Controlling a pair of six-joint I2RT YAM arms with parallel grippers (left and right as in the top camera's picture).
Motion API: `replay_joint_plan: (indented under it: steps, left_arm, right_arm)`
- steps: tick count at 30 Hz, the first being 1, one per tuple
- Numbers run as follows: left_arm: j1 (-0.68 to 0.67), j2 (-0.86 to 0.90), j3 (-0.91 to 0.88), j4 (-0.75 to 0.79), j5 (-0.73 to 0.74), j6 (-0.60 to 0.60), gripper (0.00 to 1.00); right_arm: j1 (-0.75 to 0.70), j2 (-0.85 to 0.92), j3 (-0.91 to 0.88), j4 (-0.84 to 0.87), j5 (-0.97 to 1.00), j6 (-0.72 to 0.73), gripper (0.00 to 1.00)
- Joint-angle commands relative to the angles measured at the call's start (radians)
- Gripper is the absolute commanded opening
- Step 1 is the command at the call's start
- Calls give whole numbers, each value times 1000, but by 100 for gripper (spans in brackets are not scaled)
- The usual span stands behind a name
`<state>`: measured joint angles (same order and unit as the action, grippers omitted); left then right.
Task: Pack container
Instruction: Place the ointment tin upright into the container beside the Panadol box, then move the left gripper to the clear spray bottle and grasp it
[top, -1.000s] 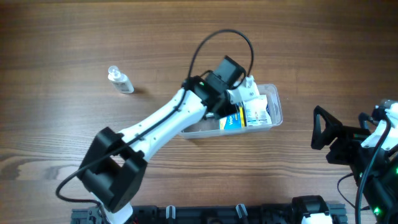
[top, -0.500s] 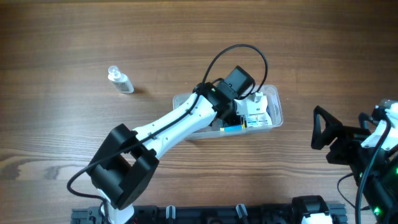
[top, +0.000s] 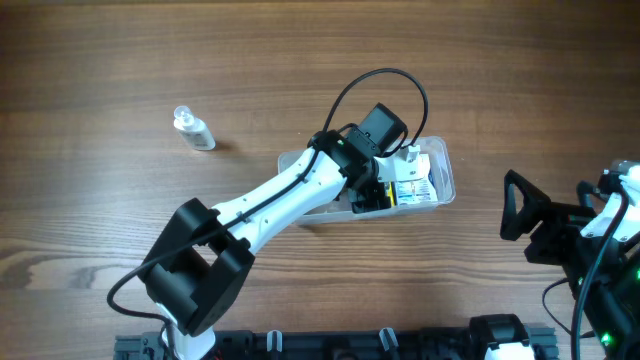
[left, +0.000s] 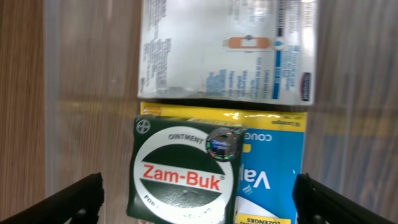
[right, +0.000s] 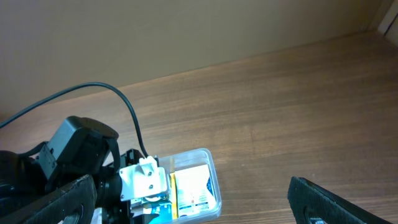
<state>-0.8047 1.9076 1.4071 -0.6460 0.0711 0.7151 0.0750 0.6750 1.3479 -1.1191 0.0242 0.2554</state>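
The clear container (top: 447, 172) lies right of the table's middle. My left gripper (top: 380, 192) hangs over it, open. In the left wrist view a green Zam-Buk box (left: 180, 168) lies free between the wide-apart fingers (left: 81, 199) of the left gripper (left: 199, 202). It rests on a blue and yellow lozenge box (left: 270, 177), below a white plaster box (left: 227, 50), all on the container's floor (left: 93, 106). My right gripper (top: 512, 208) stands open and empty off to the right. Its wrist view shows the container (right: 214, 180) ahead of the right gripper (right: 199, 202).
A small clear bottle (top: 193, 130) lies on the wood at the upper left, well away from the container. The left arm's cable (top: 385, 80) loops above the tub. The table's front edge carries black mounts.
The left arm stayed over the container while its jaws opened and let go of the green box, which now lies in the tub. The right arm has not moved.
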Motion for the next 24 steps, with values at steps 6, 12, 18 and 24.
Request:
replay_joint_plan:
  steps: [6, 12, 18, 24]
  left_arm:
    - [13, -274, 8, -53, -352, -507, 100]
    - [243, -466, 8, -216, -304, -807, 100]
    - [655, -427, 8, -229, -176, -992, 94]
    - [789, -289, 8, -208, -165, -915, 94]
  right_arm:
    - [-4, 8, 0, 3, 13, -19, 100]
    - [-4, 9, 0, 3, 13, -19, 100]
    - [-4, 9, 0, 3, 13, -19, 100]
    - [-4, 8, 0, 3, 13, -19, 100]
